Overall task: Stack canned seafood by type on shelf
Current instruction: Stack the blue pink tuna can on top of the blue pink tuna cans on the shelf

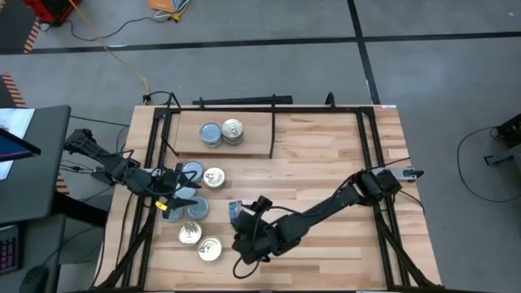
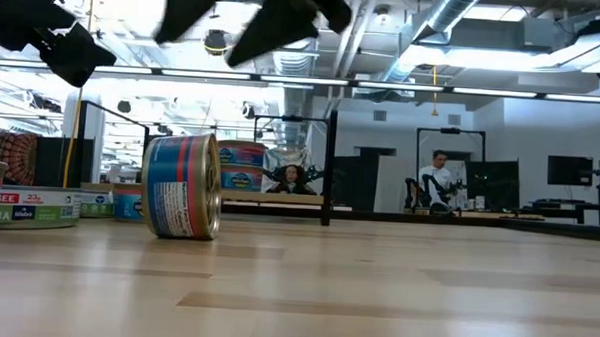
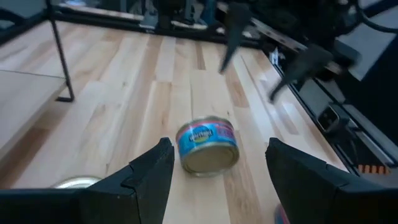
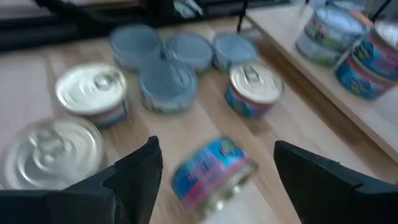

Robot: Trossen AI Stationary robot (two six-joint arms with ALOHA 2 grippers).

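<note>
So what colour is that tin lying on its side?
Blue with a red band, clearest in the low view.

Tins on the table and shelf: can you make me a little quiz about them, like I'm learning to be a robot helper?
1. True or false: the tin lying on its side is squeezed tight in the right gripper.
2. How many stacks of tins stand on the shelf? A) one B) two C) four
3. Short answer: are the fingers of the left gripper open or shut?

Key: 1 false, its fingers stand open and hold nothing. 2 B. 3 open.
</note>
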